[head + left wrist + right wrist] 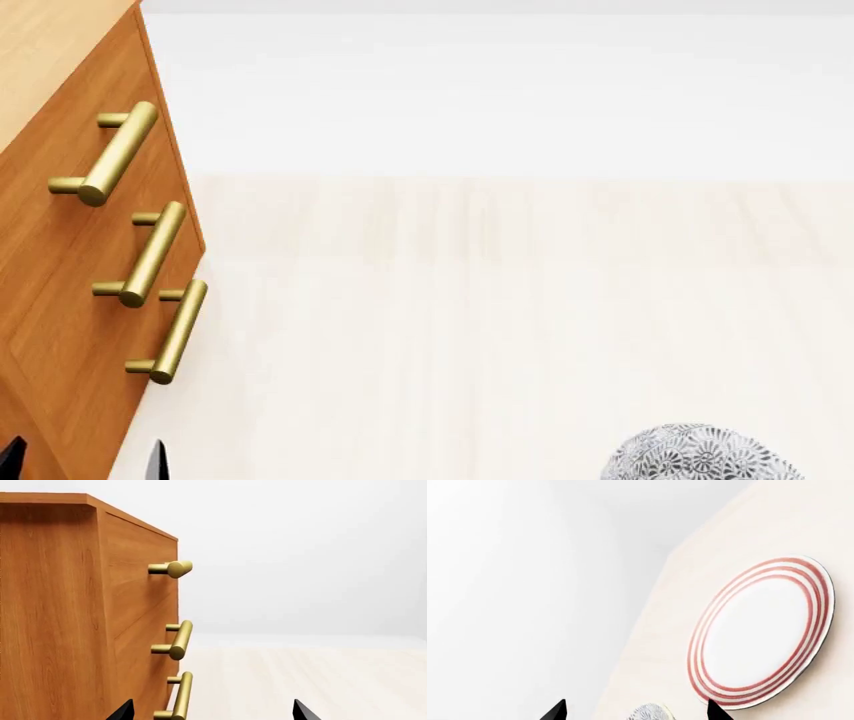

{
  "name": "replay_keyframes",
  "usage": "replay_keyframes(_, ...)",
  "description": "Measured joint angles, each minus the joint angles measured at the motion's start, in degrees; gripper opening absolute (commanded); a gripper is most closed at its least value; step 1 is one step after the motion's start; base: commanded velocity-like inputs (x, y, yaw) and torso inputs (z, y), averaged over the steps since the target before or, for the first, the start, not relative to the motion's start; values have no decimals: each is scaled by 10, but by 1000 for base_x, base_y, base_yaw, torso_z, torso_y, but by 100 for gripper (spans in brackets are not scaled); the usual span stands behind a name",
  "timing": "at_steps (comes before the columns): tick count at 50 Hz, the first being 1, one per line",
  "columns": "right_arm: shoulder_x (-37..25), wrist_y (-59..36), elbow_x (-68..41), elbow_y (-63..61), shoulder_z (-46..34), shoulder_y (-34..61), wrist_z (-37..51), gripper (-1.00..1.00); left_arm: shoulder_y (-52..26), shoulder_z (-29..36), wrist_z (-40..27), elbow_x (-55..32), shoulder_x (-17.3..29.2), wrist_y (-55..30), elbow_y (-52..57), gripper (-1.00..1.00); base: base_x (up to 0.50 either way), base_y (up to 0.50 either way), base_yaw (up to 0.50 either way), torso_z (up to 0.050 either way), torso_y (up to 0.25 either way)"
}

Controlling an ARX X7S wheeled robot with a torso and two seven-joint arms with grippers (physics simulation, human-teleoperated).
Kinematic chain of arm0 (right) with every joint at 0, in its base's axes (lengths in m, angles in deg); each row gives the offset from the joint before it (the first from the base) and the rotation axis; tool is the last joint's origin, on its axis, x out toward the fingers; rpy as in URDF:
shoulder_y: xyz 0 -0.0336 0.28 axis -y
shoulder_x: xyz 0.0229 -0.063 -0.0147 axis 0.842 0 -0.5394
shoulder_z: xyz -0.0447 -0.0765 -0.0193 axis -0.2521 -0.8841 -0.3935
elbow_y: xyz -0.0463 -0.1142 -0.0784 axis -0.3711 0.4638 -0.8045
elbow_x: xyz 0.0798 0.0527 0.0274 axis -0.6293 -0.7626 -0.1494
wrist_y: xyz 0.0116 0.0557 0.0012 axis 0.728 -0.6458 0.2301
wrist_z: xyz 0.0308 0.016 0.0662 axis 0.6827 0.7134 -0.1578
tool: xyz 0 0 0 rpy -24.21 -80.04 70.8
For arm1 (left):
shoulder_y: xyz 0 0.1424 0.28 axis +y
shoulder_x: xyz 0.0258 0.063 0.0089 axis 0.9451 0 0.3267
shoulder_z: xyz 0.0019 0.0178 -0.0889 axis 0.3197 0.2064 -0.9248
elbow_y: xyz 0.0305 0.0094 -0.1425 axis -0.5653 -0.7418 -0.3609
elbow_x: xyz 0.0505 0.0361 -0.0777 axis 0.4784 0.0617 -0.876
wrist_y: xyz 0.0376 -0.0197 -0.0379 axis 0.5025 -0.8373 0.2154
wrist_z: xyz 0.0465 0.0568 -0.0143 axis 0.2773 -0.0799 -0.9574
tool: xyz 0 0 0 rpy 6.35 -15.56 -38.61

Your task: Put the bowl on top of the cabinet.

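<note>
The bowl (pixel 701 455), grey-black floral with a pale rim, shows only partly at the bottom right of the head view, on the pale wood surface. In the right wrist view a sliver of the bowl (pixel 650 713) shows between the spread black fingertips (pixel 557 711) of my right gripper (pixel 637 714), which is open. The orange-brown cabinet (pixel 60 250) fills the left of the head view, its lighter top (pixel 47 40) at the upper left. My left gripper (pixel 213 712) is open beside the cabinet (pixel 60 610), close to its drawer fronts. The right gripper is outside the head view.
A flat white plate with red rings (pixel 764 630) lies on the surface beyond the bowl. Brass bar handles (pixel 114 155) stick out from the cabinet's front, and one handle (pixel 179 695) sits close to my left fingertip (pixel 123 711). Pale wood floor (pixel 507 300) stretches between cabinet and bowl.
</note>
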Motion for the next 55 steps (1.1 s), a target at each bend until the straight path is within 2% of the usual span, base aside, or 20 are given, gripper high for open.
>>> replay_keyframes(55,-33,-66,-67,66,-25,53,6,100,1,7,-11,-6,9,4,5,100,0,0,0,0,0)
